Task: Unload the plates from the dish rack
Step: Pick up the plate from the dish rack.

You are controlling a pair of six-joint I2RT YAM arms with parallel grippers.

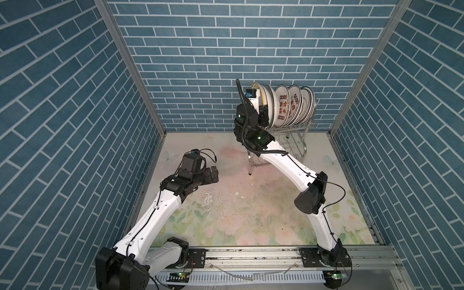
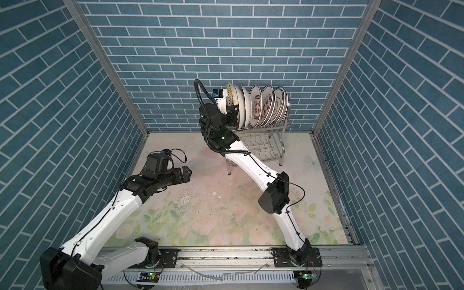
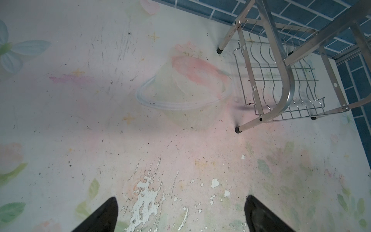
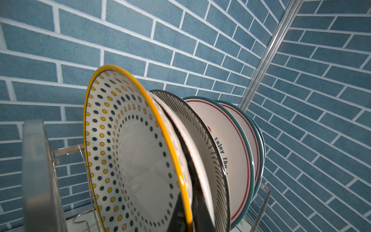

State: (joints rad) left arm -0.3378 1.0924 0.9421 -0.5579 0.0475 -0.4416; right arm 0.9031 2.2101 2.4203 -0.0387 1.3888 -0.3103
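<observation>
Closest to my right wrist lens, the right gripper (image 4: 190,217) is pinched tight on the glossy, ring-dotted yellow-rimmed plate (image 4: 130,150), whose lower edge is cut off from view. It stands at the end of the row of ceramic plates (image 1: 282,105) upright on the top tier of the shiny wire dish rack (image 2: 261,144), the farther ones mostly hiding each other. My left gripper (image 1: 213,175) hangs with jaws wide apart over the scuffed floral table (image 1: 251,213).
</observation>
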